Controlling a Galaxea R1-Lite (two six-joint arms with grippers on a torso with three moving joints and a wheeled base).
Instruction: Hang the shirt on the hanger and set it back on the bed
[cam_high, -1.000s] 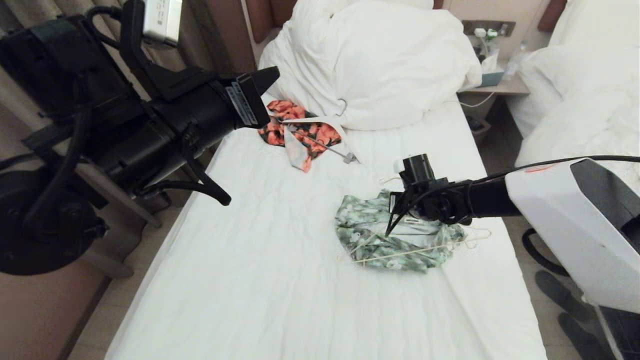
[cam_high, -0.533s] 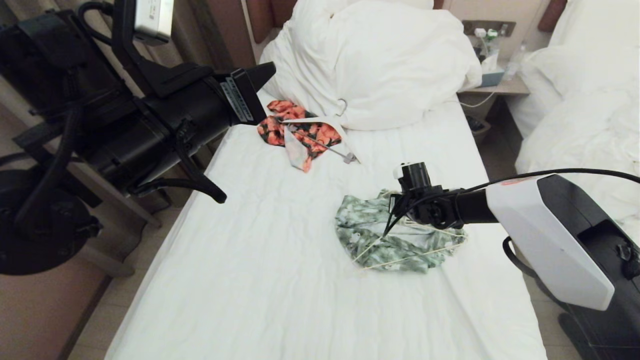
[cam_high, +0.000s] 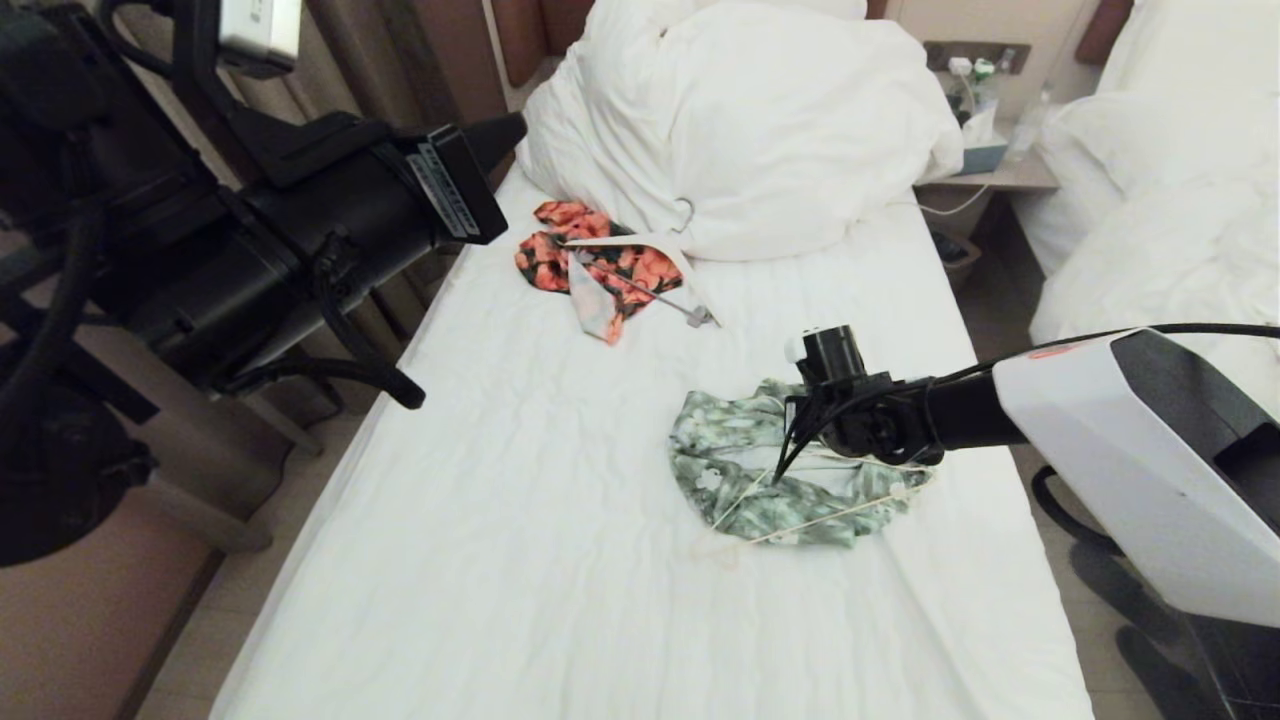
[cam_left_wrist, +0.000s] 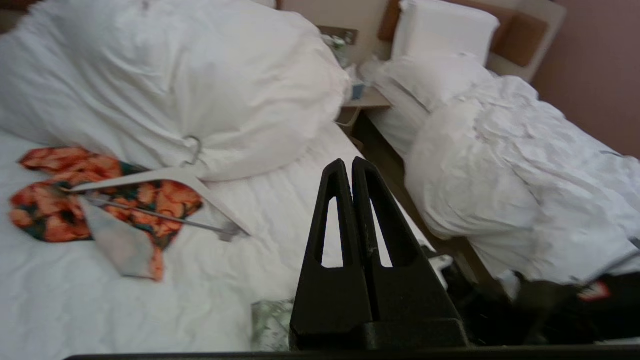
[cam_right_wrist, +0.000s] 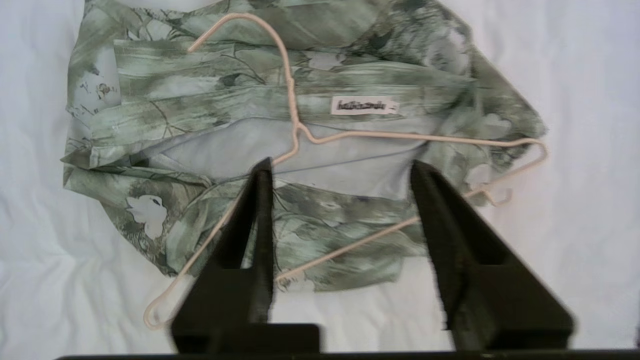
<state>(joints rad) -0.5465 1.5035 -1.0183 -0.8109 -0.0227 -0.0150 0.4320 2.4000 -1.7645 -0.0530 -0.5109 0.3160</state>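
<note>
Directly beneath your right gripper (cam_right_wrist: 340, 170) lies the hanger (cam_right_wrist: 350, 137) on the crumpled shirt (cam_right_wrist: 200, 100) on the bed (cam_high: 500, 500); its long bar runs across your half-open, empty jaws. Your left gripper (cam_left_wrist: 352, 167), shut and empty, hangs well apart.

You have two garments on the near bed (cam_high: 560, 520): one green shirt (cam_high: 730, 455), one orange-red floral piece (cam_high: 560, 262). Two hangers: one thin cream hanger (cam_high: 800, 520), one broad white (cam_high: 640, 243). Two beds total; second bed (cam_high: 1170, 200) alongside. Two grippers: left gripper (cam_left_wrist: 351, 167), right gripper (cam_right_wrist: 340, 170).
</note>
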